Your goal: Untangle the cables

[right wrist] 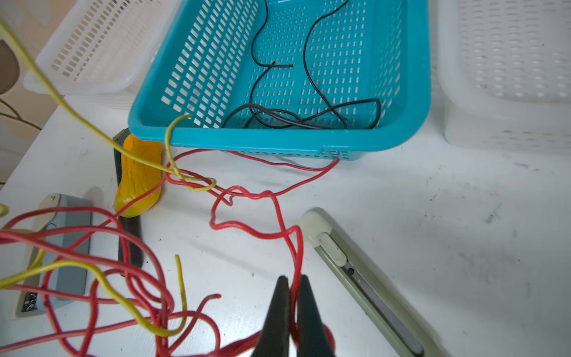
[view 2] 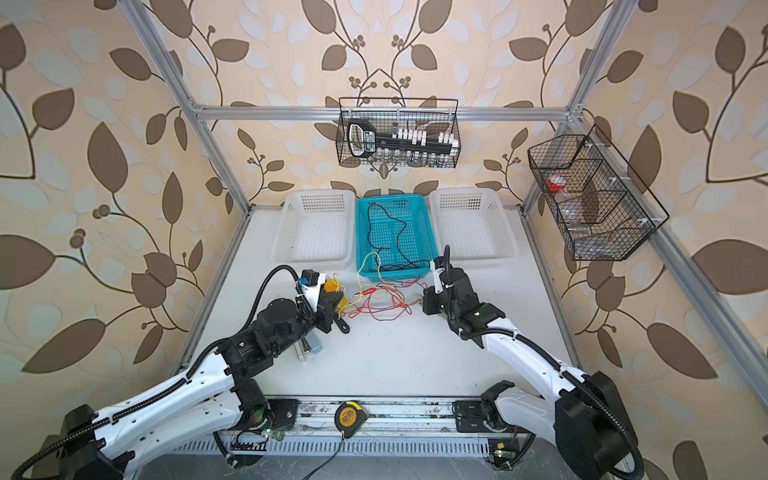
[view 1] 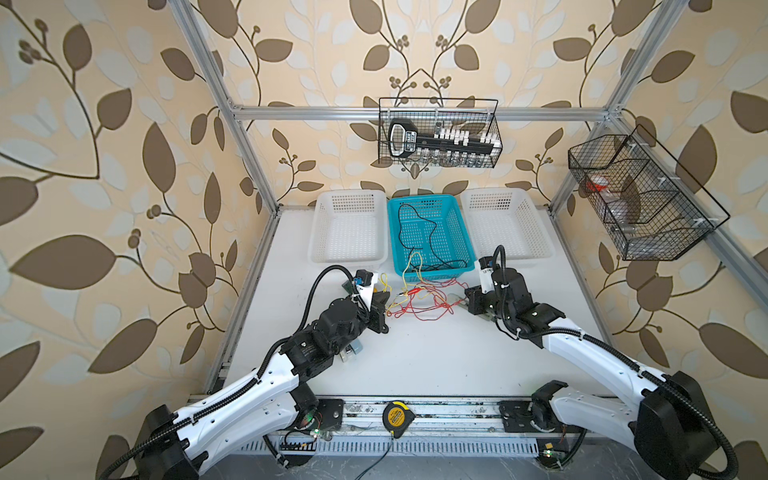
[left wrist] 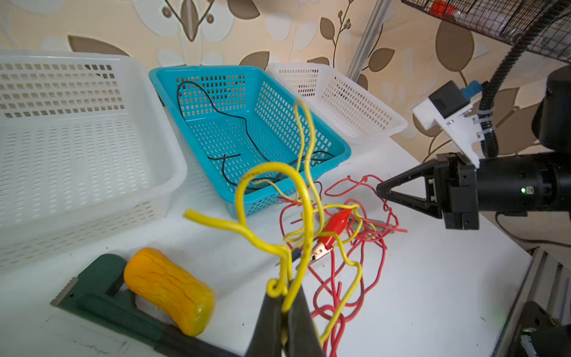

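The cables lie partly tangled. A red cable and a yellow cable are knotted together on the white table in front of the blue basket. The yellow one loops over the basket's front rim. A black cable lies inside that basket. A red alligator clip sits in the knot. My left gripper is shut on the yellow cable at the tangle's left side. My right gripper is shut on a red strand at the tangle's right side.
White baskets flank the blue one. A black-handled green tool lies by the left gripper. A grey stapler lies under the left arm. A pale box cutter lies by the right gripper. A tape measure sits on the front rail.
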You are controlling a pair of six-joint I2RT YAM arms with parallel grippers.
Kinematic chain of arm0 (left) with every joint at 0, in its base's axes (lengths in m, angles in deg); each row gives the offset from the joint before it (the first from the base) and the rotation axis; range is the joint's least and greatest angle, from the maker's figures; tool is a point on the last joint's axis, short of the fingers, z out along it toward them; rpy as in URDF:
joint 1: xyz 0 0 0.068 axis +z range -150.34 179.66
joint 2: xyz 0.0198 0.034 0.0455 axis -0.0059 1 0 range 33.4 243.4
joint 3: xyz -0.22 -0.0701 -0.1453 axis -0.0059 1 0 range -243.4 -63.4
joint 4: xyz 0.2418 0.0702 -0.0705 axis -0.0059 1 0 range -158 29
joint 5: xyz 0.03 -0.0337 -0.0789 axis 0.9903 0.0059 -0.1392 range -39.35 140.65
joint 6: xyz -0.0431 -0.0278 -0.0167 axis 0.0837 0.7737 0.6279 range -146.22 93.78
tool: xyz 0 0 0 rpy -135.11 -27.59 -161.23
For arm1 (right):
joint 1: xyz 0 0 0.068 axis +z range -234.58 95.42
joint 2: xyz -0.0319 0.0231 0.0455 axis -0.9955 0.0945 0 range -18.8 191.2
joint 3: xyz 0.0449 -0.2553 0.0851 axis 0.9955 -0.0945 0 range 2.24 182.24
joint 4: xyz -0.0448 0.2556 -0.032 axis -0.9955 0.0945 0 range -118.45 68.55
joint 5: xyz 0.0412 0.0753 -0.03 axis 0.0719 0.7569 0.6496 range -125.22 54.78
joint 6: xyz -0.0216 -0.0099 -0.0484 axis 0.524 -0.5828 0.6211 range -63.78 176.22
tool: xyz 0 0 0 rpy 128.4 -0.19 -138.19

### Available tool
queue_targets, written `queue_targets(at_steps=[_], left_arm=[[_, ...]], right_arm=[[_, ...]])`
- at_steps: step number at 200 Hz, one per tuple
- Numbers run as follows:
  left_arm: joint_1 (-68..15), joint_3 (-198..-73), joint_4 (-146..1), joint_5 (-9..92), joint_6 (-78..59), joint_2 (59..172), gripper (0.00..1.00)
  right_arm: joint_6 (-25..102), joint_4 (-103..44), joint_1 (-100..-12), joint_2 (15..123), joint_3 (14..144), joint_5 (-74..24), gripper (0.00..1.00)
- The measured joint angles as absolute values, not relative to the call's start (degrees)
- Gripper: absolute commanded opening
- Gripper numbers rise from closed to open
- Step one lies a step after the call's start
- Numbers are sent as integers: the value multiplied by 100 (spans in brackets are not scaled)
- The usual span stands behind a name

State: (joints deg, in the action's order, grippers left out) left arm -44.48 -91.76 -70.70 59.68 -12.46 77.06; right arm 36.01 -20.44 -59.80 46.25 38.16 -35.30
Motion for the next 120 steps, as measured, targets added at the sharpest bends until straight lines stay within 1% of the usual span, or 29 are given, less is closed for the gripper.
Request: queue_targets(at_steps=[36,90,120], left_arm=[[-4402,-9200,-6600,6217,-1252,7616,0],[-4352,-9517,-5986,7223,-1191,7621,0],[-4343,-9567,-5892,7372,-1167,7627,0]], right_arm=[[3472,-1985,-6155,4781,3816,-3508,0],[3319,-1779,-6684,4912,3818,-3353,0],[3315,-1757,-6734,4912,3821,-3160,0]])
